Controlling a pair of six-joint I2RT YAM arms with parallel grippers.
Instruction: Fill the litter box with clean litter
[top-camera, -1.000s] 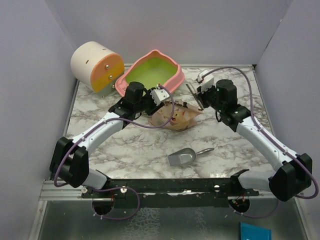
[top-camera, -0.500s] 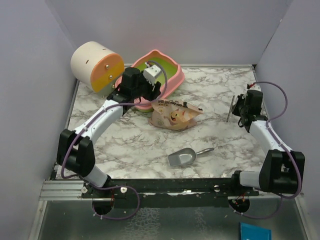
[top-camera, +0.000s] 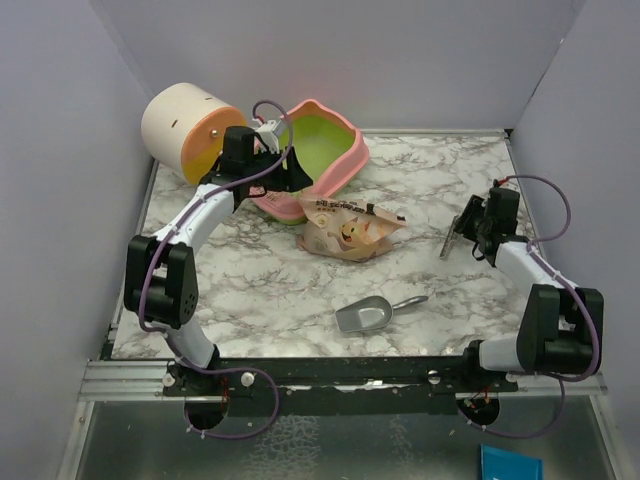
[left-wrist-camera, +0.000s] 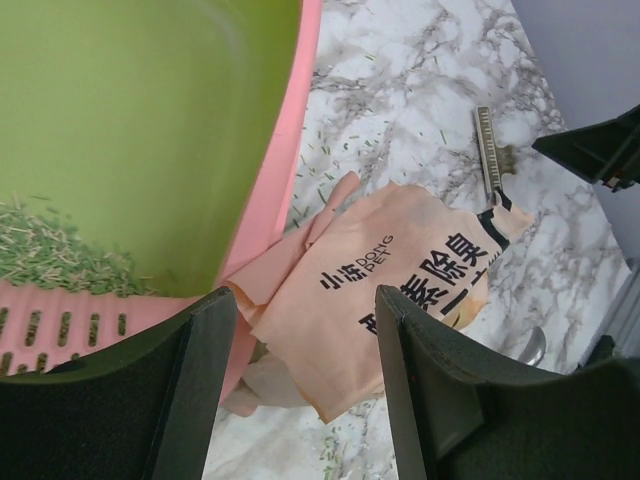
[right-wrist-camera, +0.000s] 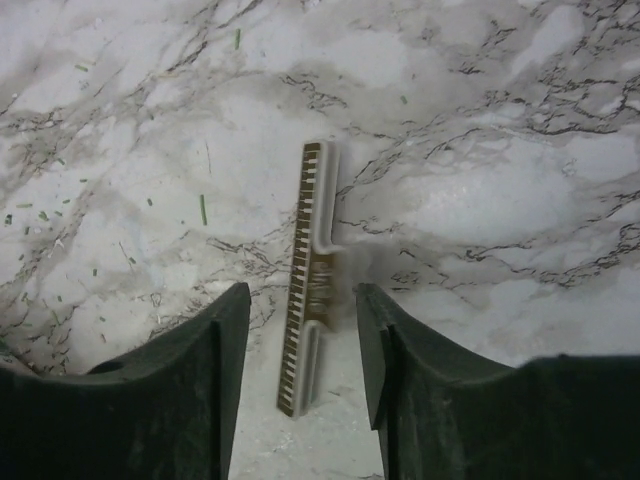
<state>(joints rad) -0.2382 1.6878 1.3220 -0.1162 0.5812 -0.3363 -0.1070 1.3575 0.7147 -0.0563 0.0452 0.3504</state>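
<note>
The pink litter box (top-camera: 345, 160) with its lime-green inside stands at the back centre. In the left wrist view a small heap of clean litter (left-wrist-camera: 45, 255) lies against its slotted pink lip (left-wrist-camera: 60, 320). My left gripper (top-camera: 290, 182) hangs open over the box's near rim, with nothing between its fingers (left-wrist-camera: 205, 390). The tan litter bag (top-camera: 350, 228) lies flat on the table just beyond, also seen as the bag (left-wrist-camera: 400, 280) in the left wrist view. My right gripper (top-camera: 463, 232) is open at the right, with a toothed clip strip (right-wrist-camera: 312, 270) lying on the table below its fingers.
A cream-and-orange cylinder (top-camera: 190, 130) stands at the back left, close to my left arm. A grey metal scoop (top-camera: 372, 314) lies near the front centre. Stray green granules (left-wrist-camera: 330, 170) dot the marble table (top-camera: 440, 180). Walls close in on both sides.
My right arm carried the clip strip away to the right and opened its jaws above it. My left gripper swung back and left over the litter box rim and opened wider.
</note>
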